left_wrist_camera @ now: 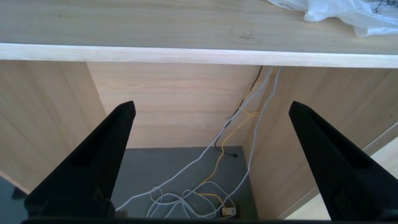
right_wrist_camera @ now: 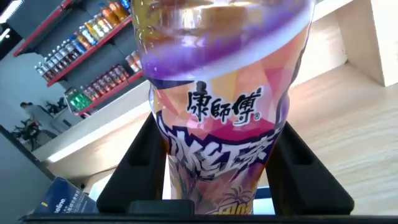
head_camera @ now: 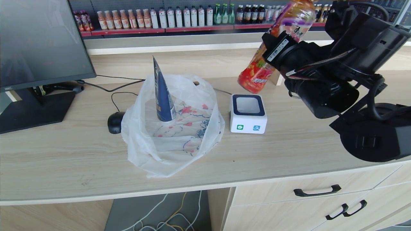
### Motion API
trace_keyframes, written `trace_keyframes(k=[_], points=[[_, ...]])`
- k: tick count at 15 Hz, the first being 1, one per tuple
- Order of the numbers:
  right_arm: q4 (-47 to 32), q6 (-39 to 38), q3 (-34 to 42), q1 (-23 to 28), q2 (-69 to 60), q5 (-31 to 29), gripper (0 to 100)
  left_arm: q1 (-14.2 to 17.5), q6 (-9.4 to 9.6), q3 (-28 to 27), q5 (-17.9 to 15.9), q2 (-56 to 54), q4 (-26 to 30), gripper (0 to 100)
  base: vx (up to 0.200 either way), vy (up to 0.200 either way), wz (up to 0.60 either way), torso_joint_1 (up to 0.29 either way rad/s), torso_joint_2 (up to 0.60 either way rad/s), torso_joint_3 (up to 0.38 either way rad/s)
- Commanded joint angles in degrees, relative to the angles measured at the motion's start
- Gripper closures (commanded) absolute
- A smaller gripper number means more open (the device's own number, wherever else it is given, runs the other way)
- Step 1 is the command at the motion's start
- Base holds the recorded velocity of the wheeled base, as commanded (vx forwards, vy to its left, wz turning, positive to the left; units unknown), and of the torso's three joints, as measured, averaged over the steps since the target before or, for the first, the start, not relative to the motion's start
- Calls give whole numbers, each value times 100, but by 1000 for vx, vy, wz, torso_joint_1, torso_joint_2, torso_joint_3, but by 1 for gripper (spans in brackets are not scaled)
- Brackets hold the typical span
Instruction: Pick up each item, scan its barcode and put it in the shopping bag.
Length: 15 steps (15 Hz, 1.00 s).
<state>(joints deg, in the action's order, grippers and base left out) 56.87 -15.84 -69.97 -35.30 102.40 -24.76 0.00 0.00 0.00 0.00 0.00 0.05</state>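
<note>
- Head view: we see our right pincer (head_camera: pixel 278 45) clamped on the tilted drink bottle (head_camera: pixel 257 75), at one o'clock from the scanner (head_camera: pixel 248 118).
- Our left pincer (left_wrist_camera: pixel 211 109) gapes empty.

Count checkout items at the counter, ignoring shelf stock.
2: blue tube standing in the shopping bag; drink bottle held tilted in the right pincer near the scanner. Bag folds could hide more.

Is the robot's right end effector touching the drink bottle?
Touching. In the right wrist view the right end effector has its black fingers against both sides of the drink bottle.
</note>
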Motion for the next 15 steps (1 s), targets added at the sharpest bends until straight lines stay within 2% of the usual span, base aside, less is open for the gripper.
trace_keyframes(k=[1, 2, 3, 5, 8, 15], points=[[290, 423, 89, -29, 17, 279, 100, 0, 0, 0, 0, 0, 4, 0, 0, 0, 0, 0, 0, 0], [808, 1223, 476, -20, 34, 1087, 100, 0, 0, 0, 0, 0, 4, 0, 0, 0, 0, 0, 0, 0], [1125, 1663, 722, 6, 78, 1579, 100, 0, 0, 0, 0, 0, 4, 0, 0, 0, 0, 0, 0, 0], [1784, 2216, 1118, 155, 254, 2063, 100, 0, -9, 0, 0, 0, 4, 0, 0, 0, 0, 0, 0, 0], [2408, 2506, 1566, 349, 430, 2160, 100, 0, 0, 0, 0, 0, -5, 0, 0, 0, 0, 0, 0, 0], [3164, 2796, 1909, 366, 456, 2212, 100, 0, 0, 0, 0, 0, -5, 0, 0, 0, 0, 0, 0, 0]])
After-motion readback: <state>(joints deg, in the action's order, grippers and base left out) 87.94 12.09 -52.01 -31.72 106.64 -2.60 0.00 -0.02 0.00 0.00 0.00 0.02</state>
